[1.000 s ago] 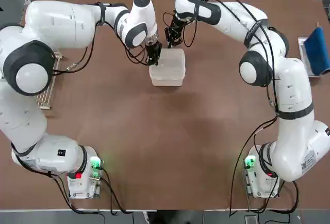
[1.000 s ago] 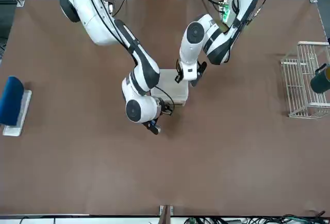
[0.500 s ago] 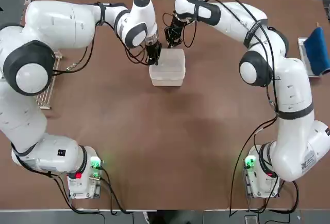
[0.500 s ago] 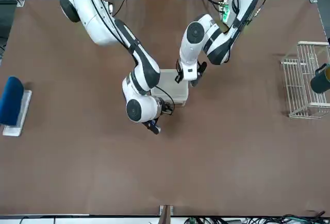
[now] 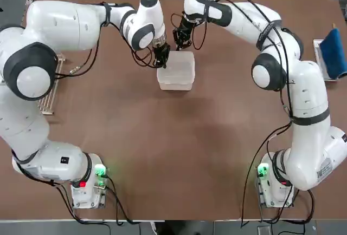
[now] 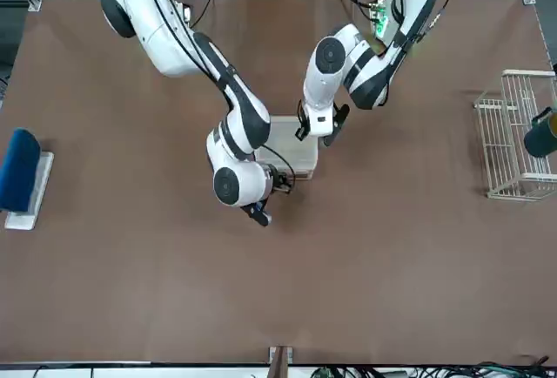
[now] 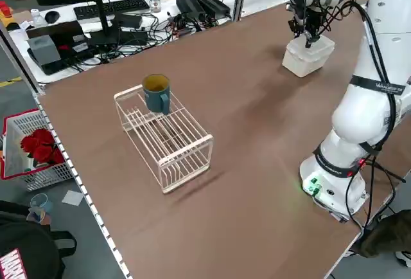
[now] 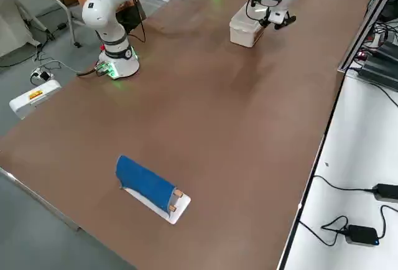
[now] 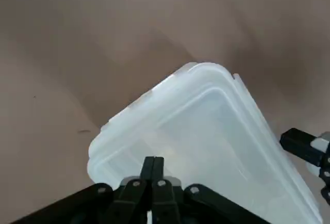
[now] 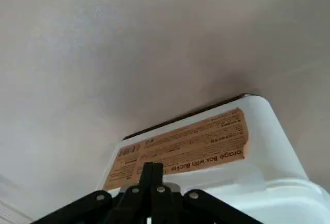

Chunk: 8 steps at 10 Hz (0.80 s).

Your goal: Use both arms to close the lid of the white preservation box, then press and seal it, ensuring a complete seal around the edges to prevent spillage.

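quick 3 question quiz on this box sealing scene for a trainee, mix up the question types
1. True or false: the lid lies flat on the white preservation box.
2. Which hands are at the box? A) left only B) right only C) both
3. Fill in: a teal mug sits on the white wire ____.

Key:
1. True.
2. C: the left hand and the right hand, both shut, sit at the box's far end.
3. Rack.
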Each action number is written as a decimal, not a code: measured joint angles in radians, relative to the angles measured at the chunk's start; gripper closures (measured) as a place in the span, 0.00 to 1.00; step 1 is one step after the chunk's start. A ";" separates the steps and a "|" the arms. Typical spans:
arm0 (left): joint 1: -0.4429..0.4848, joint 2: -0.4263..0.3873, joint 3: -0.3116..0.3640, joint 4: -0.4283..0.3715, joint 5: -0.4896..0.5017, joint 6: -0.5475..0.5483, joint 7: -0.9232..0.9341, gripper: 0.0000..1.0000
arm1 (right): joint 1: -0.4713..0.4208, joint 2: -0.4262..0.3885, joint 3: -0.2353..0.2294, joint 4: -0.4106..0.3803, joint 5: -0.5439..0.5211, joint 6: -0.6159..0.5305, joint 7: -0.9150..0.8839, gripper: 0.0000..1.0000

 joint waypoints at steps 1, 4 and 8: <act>0.000 0.000 0.000 0.000 0.000 0.000 0.000 0.99 | 0.000 0.000 0.000 0.001 0.000 -0.003 0.000 0.99; 0.000 0.000 0.000 0.000 0.000 0.001 0.000 0.99 | -0.002 0.000 0.000 0.002 0.000 -0.006 0.000 0.99; 0.001 0.000 0.002 0.000 0.000 0.010 -0.001 0.99 | -0.009 0.000 0.002 0.007 0.001 -0.028 0.000 0.99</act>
